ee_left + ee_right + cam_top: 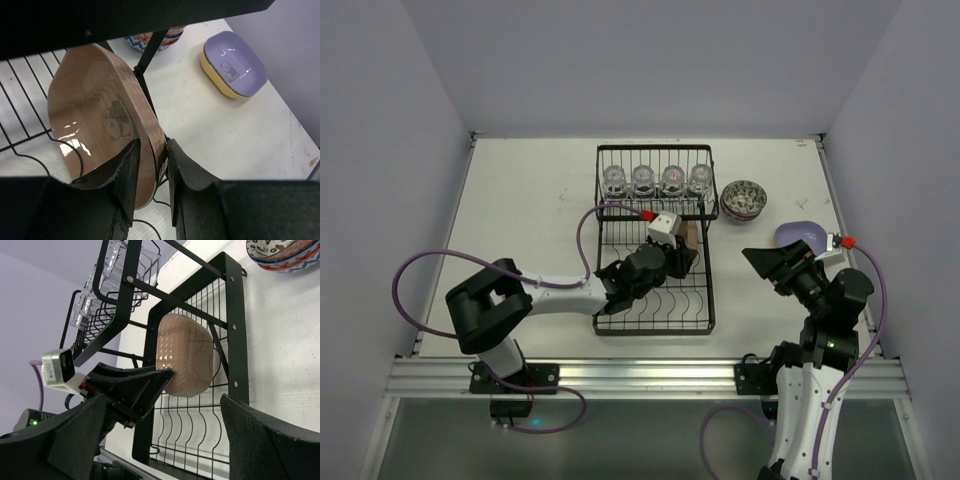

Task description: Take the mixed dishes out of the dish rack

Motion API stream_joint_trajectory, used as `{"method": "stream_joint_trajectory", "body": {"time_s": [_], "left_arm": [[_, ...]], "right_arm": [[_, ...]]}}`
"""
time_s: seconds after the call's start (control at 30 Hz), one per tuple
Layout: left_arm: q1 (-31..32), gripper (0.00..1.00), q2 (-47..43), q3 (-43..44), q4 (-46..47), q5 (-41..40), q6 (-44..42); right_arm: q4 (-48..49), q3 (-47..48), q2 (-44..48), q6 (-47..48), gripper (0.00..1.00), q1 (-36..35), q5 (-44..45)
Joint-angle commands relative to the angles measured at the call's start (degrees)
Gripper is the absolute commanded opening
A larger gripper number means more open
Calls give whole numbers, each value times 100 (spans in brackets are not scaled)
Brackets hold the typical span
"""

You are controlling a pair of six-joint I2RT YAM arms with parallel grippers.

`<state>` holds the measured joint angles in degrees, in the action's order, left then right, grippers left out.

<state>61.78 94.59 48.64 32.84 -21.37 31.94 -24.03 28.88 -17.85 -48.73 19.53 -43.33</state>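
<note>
The tan plate [90, 115] stands on edge in the lower tray of the black dish rack [705, 300]. My left gripper [152, 150] is closing on the plate's rim, one pad on each face. The right wrist view shows the same plate [187, 355] with a left finger [145, 385] against it. Several clear glass cups [657, 180] sit on the rack's raised shelf. My right gripper [765, 258] hangs open and empty right of the rack. On the table, a purple plate [232, 62] lies on a yellow plate [220, 85].
Patterned bowls [744, 198] are stacked on the table just right of the rack's upper shelf. The rack's upright posts and cross bar [235, 315] stand close around the tan plate. White walls enclose the table on three sides.
</note>
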Motion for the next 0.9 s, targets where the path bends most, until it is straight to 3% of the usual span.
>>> {"method": "stream_joint_trajectory", "body": {"time_s": [0.0,0.3,0.43,0.87], "left_arm": [[1,31,104,93,469,-17,57],[1,15,166,40,688,203,339],[-8,0,165,58,759,264,426],[-228,0,359,-197,1830,616,1138]], "right_arm": [[206,30,71,-119,97,-37,-255],[215,-14,106,-145,96,-46,-264],[180,12,132,-137,96,-54,-272],[118,-23,211,-93,96,-63,-193]]}}
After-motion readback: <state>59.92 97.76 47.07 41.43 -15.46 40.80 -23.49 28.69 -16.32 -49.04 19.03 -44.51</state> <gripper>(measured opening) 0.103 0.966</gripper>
